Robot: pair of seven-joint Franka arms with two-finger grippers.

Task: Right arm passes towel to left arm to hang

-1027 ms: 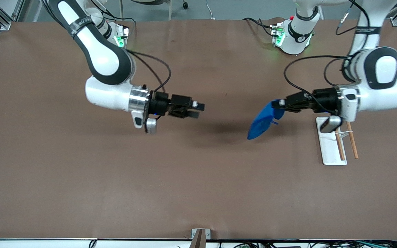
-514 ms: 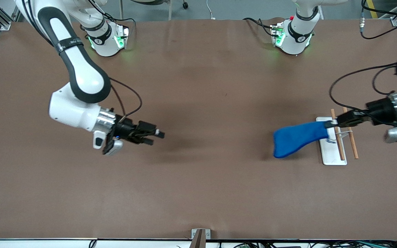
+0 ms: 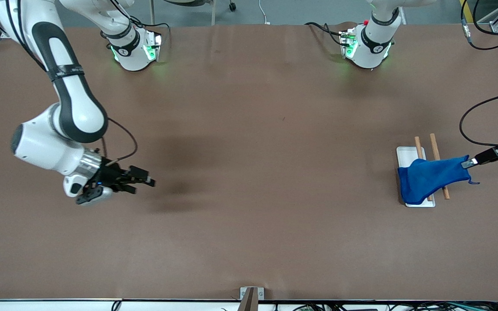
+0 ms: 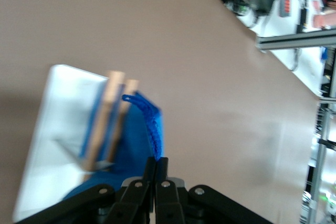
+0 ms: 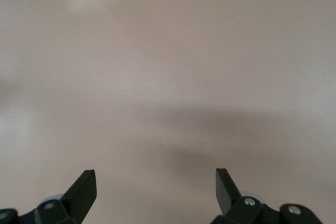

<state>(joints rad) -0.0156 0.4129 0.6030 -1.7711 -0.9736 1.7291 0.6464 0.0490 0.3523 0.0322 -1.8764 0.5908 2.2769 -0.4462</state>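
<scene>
Pinching the towel [image 3: 430,177] by one corner in my closed left tool [image 3: 469,163] over the wooden rack [image 3: 437,149], I risk it sliding off; my right tool [image 3: 145,180] draws back, wide open and empty.

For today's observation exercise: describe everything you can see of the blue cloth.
The small bright blue fluffy cloth is soft microfibre by its look, with a darker stitched hem and a short corner loop. The left gripper has its jaws shut on one corner. The cloth drapes across two wooden rails of a white-based rack, at the left arm's end of the table.
</scene>
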